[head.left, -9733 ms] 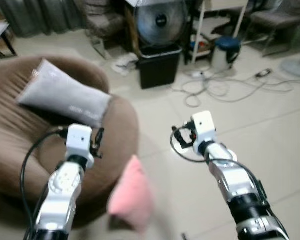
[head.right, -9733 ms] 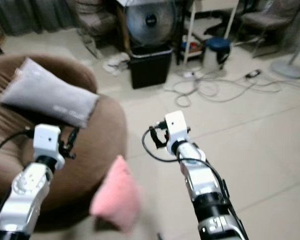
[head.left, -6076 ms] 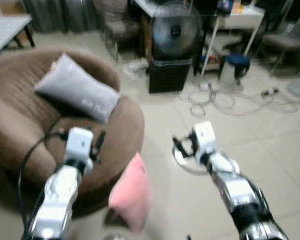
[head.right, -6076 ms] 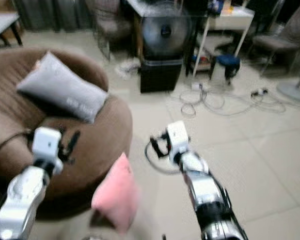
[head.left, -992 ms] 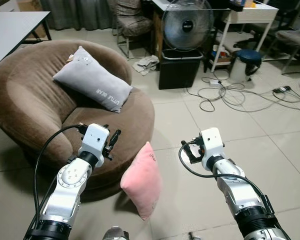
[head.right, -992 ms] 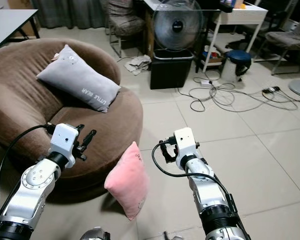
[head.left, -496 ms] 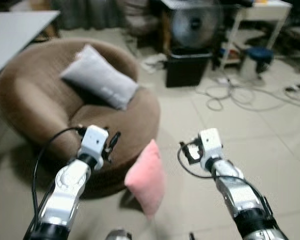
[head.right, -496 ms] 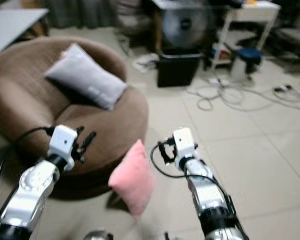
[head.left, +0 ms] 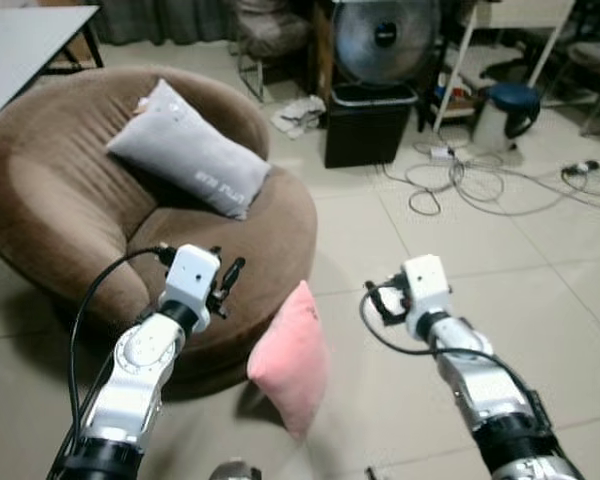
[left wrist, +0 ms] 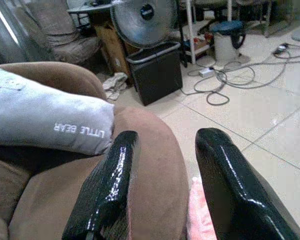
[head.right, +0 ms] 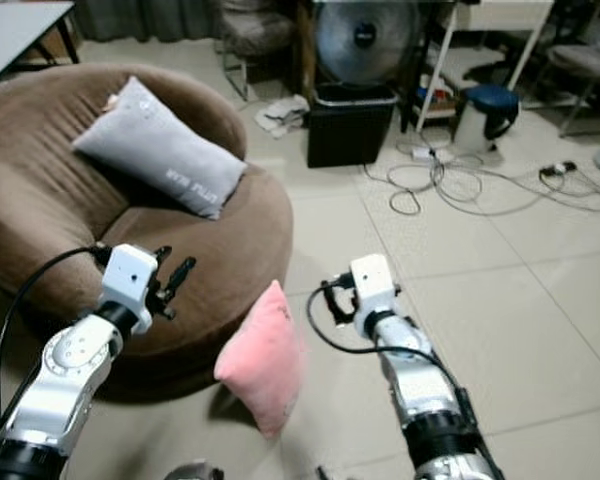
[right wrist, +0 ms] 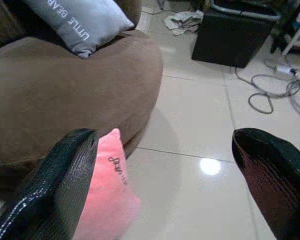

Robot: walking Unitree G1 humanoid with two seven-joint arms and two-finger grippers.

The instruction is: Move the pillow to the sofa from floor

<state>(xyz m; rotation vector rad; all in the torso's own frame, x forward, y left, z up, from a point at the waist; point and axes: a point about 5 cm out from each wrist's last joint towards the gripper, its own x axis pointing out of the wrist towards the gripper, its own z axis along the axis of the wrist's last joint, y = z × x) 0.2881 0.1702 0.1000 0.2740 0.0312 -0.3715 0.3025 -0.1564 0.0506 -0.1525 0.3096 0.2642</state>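
A pink pillow (head.left: 290,360) stands on edge on the tiled floor, leaning at the front of the round brown sofa (head.left: 50,210). A grey pillow (head.left: 188,150) lies on the sofa's seat against the backrest. My left gripper (head.left: 227,277) is held open above the sofa's front rim, left of the pink pillow and apart from it. In the left wrist view its fingers (left wrist: 110,185) frame the sofa edge and the pink pillow's corner (left wrist: 200,220). My right gripper (head.left: 378,301) is open over the floor, right of the pink pillow (right wrist: 107,195), holding nothing.
A black bin (head.left: 365,122) and a standing fan (head.left: 384,35) are behind the sofa's right side. Loose cables (head.left: 480,180) trail over the tiles beyond my right arm. A pale bin with a blue top (head.left: 510,105), a white table leg (head.left: 450,60), a chair (head.left: 265,30) and crumpled cloth (head.left: 298,112) stand further back.
The whole picture has shifted slightly and sharpened, so the camera moved. Both arms have moved, and the pink pillow stays against the sofa front.
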